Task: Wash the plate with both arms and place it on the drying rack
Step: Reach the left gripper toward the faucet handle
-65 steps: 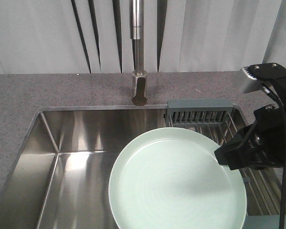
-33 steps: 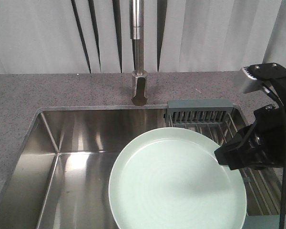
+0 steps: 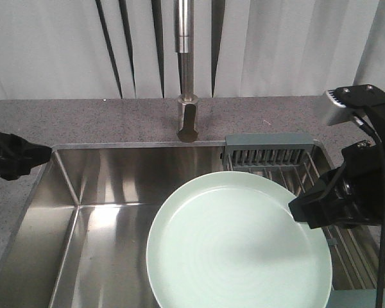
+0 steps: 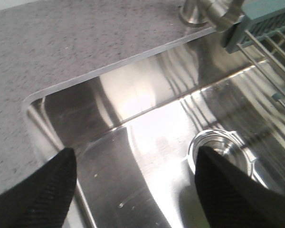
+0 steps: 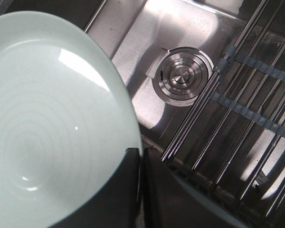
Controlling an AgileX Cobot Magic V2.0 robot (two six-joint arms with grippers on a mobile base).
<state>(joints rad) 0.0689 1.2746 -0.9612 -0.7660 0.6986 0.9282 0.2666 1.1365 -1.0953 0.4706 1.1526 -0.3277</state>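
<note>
Change: left gripper (image 4: 133, 161) newly arrived at left edge of sink (image 3: 96, 192), jaws wide apart, empty; right gripper (image 3: 308, 215) clamped on rim of plate (image 3: 237, 250), drying rack (image 3: 269, 154) just beyond it; two-arm washing probably imminent.

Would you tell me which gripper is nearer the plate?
Right. The right gripper grips the plate by its rim; the left gripper hovers open at the sink's far left edge, apart from the plate.
</note>
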